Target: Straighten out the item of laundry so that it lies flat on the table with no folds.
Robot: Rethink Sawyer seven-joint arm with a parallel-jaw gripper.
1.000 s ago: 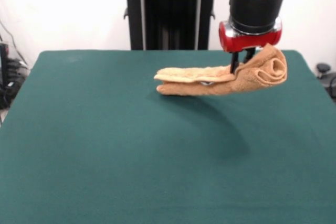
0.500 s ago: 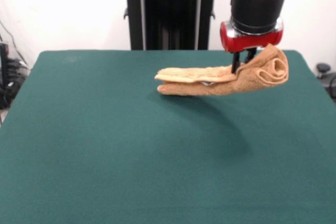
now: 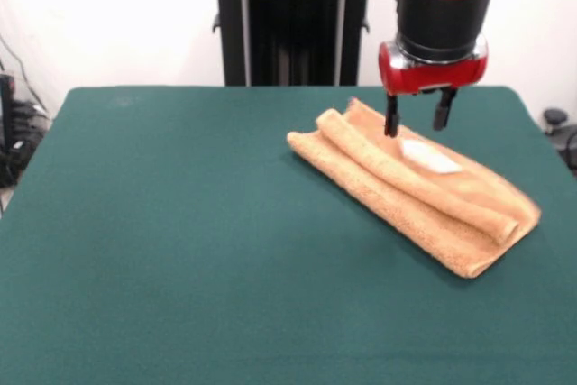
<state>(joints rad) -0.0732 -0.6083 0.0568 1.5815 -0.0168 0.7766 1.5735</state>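
Note:
The orange-tan towel (image 3: 416,187) lies on the dark green table (image 3: 180,241) at the right of the front view. It is folded into a long strip running from upper left to lower right, with a rolled ridge along its middle and a small white tag (image 3: 430,157) on top. My gripper (image 3: 416,123) hangs well above the towel's far end, over the tag. Its two fingers stand apart and hold nothing.
The robot's black pedestal (image 3: 293,20) stands behind the table's far edge. The towel's lower right corner lies close to the table's right edge. Cables and dark equipment (image 3: 13,132) sit off the table's left side.
The gripper has opened and let go of the towel. The towel, held bunched above the table before, has dropped and now lies on the table in a folded strip.

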